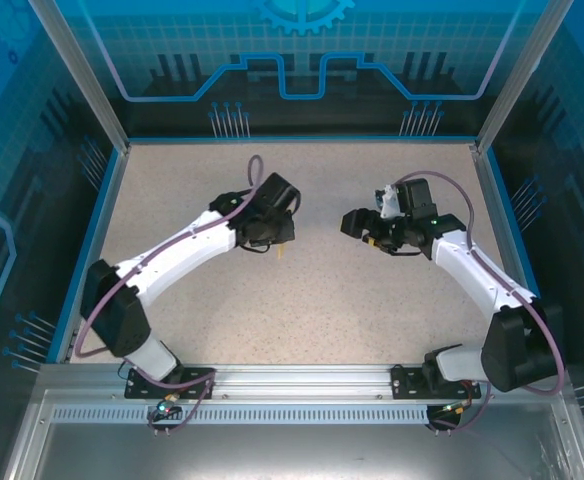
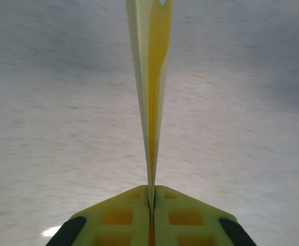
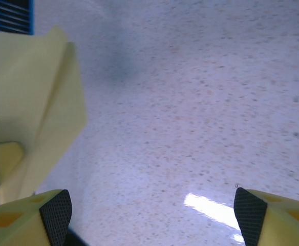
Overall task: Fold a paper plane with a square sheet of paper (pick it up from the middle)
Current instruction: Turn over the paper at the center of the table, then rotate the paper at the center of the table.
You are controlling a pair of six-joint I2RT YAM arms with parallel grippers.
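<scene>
pinching the paper plane (image 2: 152, 77), left tool (image 2: 151, 197); right tool (image 3: 152, 205) spread wide

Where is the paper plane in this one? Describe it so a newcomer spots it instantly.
Start at the speckled table, then find the left arm's hand near the table's middle. Pinched edge-on in that shut hand is the paper plane: thin pale yellow paper folded to a narrow dart, unlike the chunky yellow hand parts.

Both arms are bending inward, their wrists facing each other. The left gripper (image 2: 150, 199) is pinching the paper plane (image 2: 152, 77) with jaws pressed together; the right gripper (image 3: 152, 205) is standing wide open.
</scene>
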